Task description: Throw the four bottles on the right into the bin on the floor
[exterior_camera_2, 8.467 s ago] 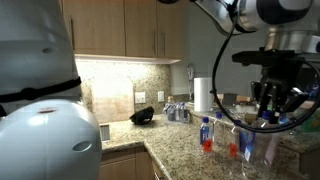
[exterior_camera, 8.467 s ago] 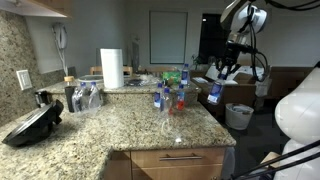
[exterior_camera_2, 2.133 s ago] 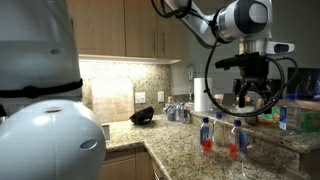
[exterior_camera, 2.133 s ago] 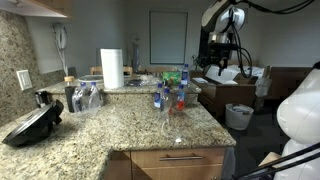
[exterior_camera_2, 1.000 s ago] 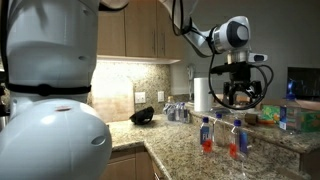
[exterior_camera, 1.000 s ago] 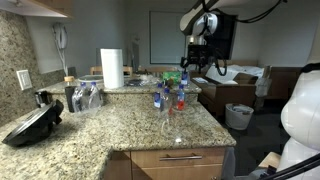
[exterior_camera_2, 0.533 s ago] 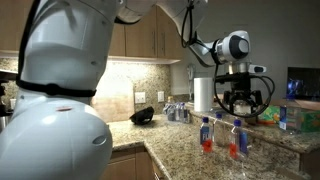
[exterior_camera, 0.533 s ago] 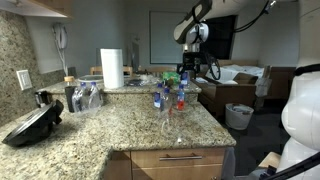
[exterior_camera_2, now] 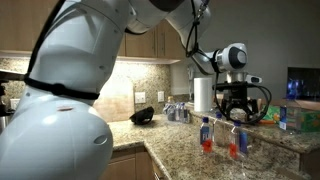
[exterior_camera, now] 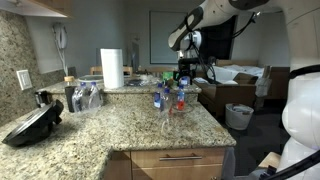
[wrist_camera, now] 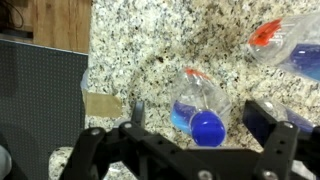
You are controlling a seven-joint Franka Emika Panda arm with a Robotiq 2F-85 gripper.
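Note:
A cluster of small clear bottles (exterior_camera: 170, 97) with blue caps stands near the right end of the granite counter; in an exterior view they show as bottles (exterior_camera_2: 222, 136) with red and blue labels. My gripper (exterior_camera: 183, 70) hangs open just above them, also seen as the gripper (exterior_camera_2: 238, 108). In the wrist view the gripper (wrist_camera: 202, 114) straddles a blue-capped bottle (wrist_camera: 198, 100) from above, one finger (wrist_camera: 138, 112) on each side and apart from it. A bottle with a red patch (wrist_camera: 285, 45) lies at the upper right. The bin (exterior_camera: 239, 116) stands on the floor beyond the counter's right end.
A white paper-towel roll (exterior_camera: 111, 68) stands at the back of the counter (exterior_camera: 110, 130), with clear bottles (exterior_camera: 87, 97) to its left and a black pan (exterior_camera: 32, 125) at the near left. A greenish container (exterior_camera: 172, 76) sits behind the bottles.
The arm has swung from the bin side to over the counter and come down over the bottles. The jaws have opened and are empty.

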